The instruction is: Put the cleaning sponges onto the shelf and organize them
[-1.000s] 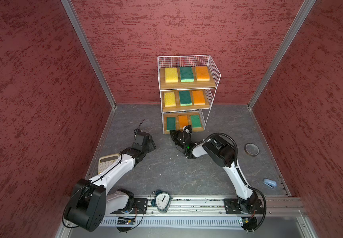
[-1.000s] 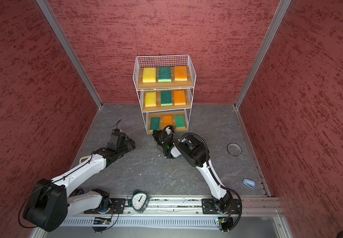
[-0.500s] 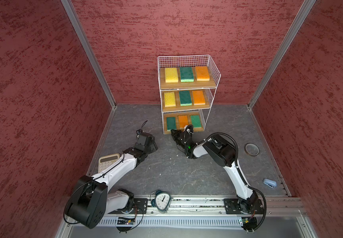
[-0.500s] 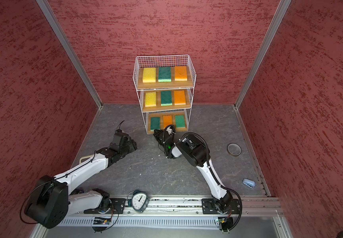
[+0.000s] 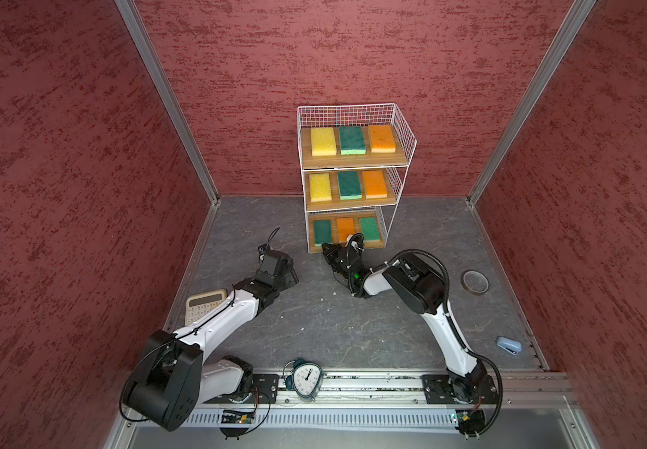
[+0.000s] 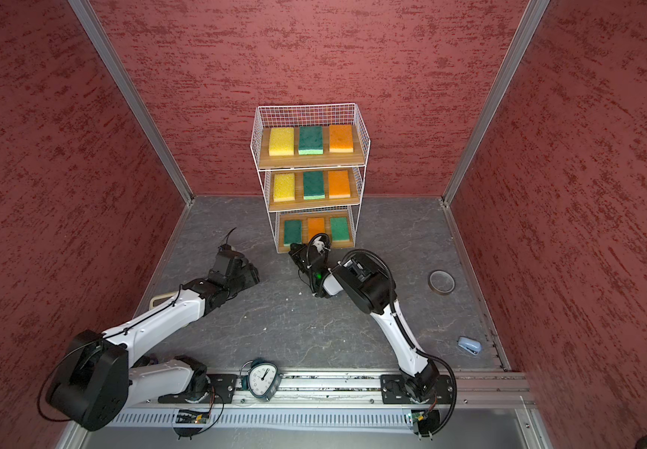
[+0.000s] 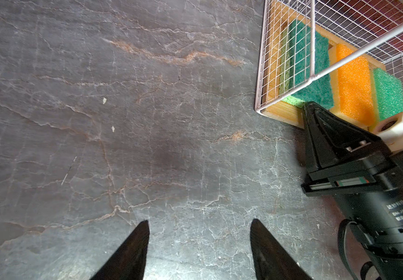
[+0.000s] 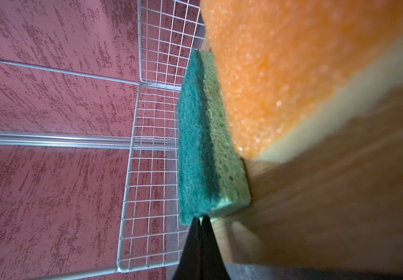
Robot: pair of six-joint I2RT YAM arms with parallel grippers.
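Red mottled walls close in a grey veined tabletop (image 5: 333,318), and at the back wall stands the shelf (image 5: 353,160), its three wooden boards each carrying three of the cleaning sponges (image 5: 352,140) laid flat side by side. On the two upper boards the colours run yellow, dark green, orange from left to right in both top views. The right gripper (image 8: 201,219) is at the front left corner of the bottom board; its two black fingers (image 8: 192,247) are pressed together with no gap and nothing between them. Their tips meet the near end of the dark green sponge (image 8: 195,135) that lies leftmost on that board, about where the dark top joins the paler green foam, and they seem to touch it, though the right wrist view is too close and soft there to be sure. Just beside this sponge, towards the middle of the board, lies an orange sponge (image 8: 280,72), and past that, in both top views, a second green sponge (image 5: 369,227). From the left wrist camera the closed point of the right gripper shows at the board's front edge, next to the wire side panel. The left gripper (image 7: 199,221) hangs over bare tabletop, off to the left of the shelf and apart from it; its fingers (image 7: 132,257) stand well apart, hold nothing and touch nothing. A cream calculator (image 5: 205,307) lies partly under the left arm.
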